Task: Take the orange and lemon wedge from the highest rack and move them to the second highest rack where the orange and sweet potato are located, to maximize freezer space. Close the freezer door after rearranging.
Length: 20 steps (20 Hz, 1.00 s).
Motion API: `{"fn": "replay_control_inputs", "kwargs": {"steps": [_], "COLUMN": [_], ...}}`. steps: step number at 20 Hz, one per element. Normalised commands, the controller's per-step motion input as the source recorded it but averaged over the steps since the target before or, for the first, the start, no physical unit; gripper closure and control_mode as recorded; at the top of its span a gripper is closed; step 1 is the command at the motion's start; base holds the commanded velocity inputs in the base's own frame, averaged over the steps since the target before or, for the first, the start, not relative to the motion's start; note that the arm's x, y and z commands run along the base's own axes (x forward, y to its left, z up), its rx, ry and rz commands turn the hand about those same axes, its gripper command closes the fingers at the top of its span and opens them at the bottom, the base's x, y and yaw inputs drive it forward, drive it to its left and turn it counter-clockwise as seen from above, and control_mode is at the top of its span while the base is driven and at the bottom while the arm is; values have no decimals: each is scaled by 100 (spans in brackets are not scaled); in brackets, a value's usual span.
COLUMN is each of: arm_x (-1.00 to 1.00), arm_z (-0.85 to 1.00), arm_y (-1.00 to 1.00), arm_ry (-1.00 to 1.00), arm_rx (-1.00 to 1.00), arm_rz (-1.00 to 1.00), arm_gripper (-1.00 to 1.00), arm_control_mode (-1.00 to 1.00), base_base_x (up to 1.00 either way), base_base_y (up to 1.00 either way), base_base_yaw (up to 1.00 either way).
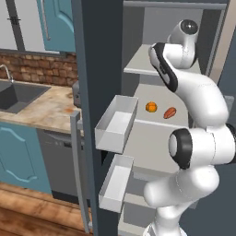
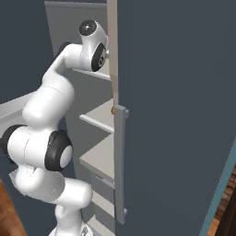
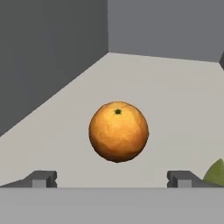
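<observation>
Gripper (image 3: 112,178): jaws spread wide, nothing pinched.
Left of gripper: bare grey wall of freezer (image 3: 48,57).
Dead ahead, between fingertips, not touching: orange (image 3: 118,131), resting on highest rack (image 3: 175,92).
Right of gripper, beside right fingertip: lemon wedge (image 3: 216,173), partly cut off.
Below, on second highest rack (image 1: 152,120): second orange (image 1: 151,107), sweet potato (image 1: 170,112).
Progress: nothing moved yet. Remaining: grasp orange, transfer down; same for wedge; shut freezer door (image 1: 90,115), now open.

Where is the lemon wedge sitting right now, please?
In the hand view the lemon wedge peeks in at the lower right edge, on the highest rack, just right of the orange and beside the right fingertip.
</observation>
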Motion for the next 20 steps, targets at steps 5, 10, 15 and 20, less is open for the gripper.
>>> {"fn": "replay_control_inputs", "kwargs": {"steps": [5, 10, 15, 20], "arm_x": [27, 26, 13, 1], "arm_z": [-3, -6, -13, -16], "arm_y": [-10, -8, 0, 0], "arm_ry": [0, 0, 0, 0], "arm_rx": [0, 0, -2, -3], "arm_rz": [0, 0, 0, 0], "arm_gripper": [-100, -100, -100, -100], "arm_control_mode": [-100, -100, -100, -100], "base_base_x": [0, 0, 0, 0], "base_base_y": [0, 0, 0, 0], "base_base_yaw": [0, 0, 0, 0]}}
